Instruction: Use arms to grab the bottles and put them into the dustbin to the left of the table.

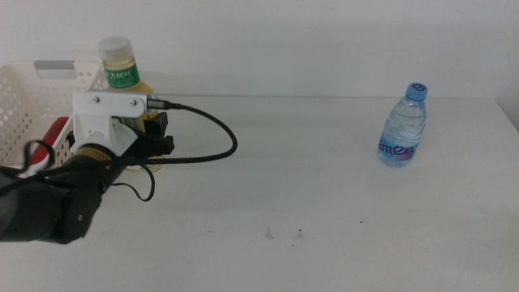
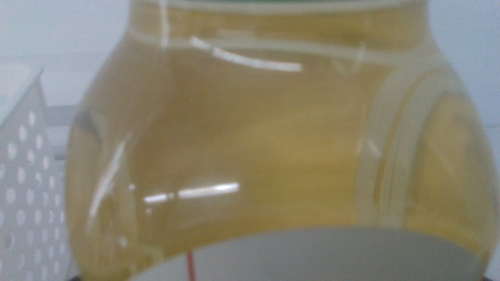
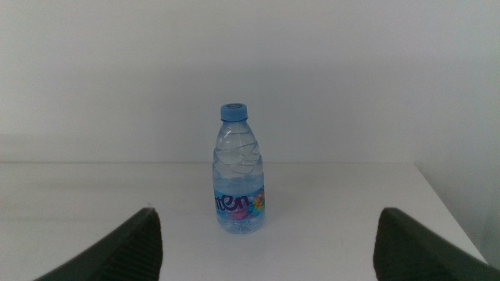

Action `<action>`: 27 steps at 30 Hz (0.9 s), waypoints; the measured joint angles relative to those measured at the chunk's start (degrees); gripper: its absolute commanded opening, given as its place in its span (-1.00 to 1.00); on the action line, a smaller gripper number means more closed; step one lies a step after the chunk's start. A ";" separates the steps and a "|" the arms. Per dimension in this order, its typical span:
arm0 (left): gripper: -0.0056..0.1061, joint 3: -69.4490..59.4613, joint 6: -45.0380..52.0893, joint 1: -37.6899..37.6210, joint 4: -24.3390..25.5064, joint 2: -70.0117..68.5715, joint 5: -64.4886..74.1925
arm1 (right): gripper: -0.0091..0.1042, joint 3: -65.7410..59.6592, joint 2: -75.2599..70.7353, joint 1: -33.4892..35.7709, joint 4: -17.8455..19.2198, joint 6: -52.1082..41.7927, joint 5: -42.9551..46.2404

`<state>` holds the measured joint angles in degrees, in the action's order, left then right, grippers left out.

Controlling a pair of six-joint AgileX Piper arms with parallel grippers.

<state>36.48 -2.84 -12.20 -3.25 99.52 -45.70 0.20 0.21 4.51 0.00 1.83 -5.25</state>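
1. Left gripper [image 1: 154, 134] comes in from the left edge, level w/ the yellow-drink bottle [image 1: 123, 71]; bottle upright, long axis vertical, filling the left wrist view; jaws look closed on its lower body, though contact is partly hidden.
2. Dustbin [image 1: 24, 97] sits just left of bottle & gripper, red can [image 1: 53, 134] inside; next move likely a short carry left.
3. Right gripper [image 3: 266, 250]: jaws apart, aimed at the water bottle [image 1: 402, 127], upright, near the table [image 1: 324, 195] right edge; right arm nearer it.
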 measured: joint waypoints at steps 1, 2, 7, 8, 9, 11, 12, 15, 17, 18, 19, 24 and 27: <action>-0.92 0.00 0.12 -0.30 0.00 -1.58 2.54 | 0.80 0.00 0.00 0.00 0.00 0.00 0.00; -0.92 0.00 0.26 -0.53 0.03 -3.92 4.93 | 0.80 0.00 0.00 0.00 0.00 0.00 0.00; -0.92 0.00 1.04 -0.84 0.31 -12.26 15.34 | 0.80 0.00 0.00 0.00 0.00 0.00 0.00; -0.92 0.00 1.04 -0.84 0.31 -14.04 17.37 | 0.80 0.00 0.00 0.00 0.00 0.00 0.00; -0.92 0.00 1.04 -0.84 0.19 -15.77 19.32 | 0.80 0.00 0.00 0.00 0.00 0.00 0.00; -0.92 -0.05 1.08 -0.84 -0.27 -19.21 23.31 | 0.80 0.00 0.00 0.00 0.00 0.00 0.00; -0.92 -0.05 1.08 -0.84 -0.68 -20.90 25.46 | 0.80 0.00 0.00 0.00 0.00 0.00 0.00; -0.92 -0.05 1.08 -0.84 -1.52 -25.22 31.76 | 0.80 0.00 0.00 0.00 0.00 0.00 0.00; -0.92 0.49 1.08 -0.84 -1.66 -27.30 35.72 | 0.80 0.00 0.00 0.00 0.00 0.00 0.00; -0.92 0.94 1.08 -0.84 -1.66 -28.16 37.75 | 0.80 0.00 0.00 0.00 0.00 0.00 0.00; -0.92 1.46 1.08 -0.84 -1.76 -28.83 39.91 | 0.80 0.00 0.00 0.00 0.00 0.00 0.00; -0.92 6.57 1.08 -0.84 -1.76 -29.92 50.91 | 0.80 0.00 0.00 0.00 0.00 0.00 0.00; -0.92 9.59 1.08 -0.84 -1.91 -29.92 56.69 | 0.80 0.00 0.00 0.00 0.00 0.00 0.00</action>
<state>46.07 -1.77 -13.04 -5.16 69.60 10.99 0.20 0.21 4.51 0.00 1.83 -5.25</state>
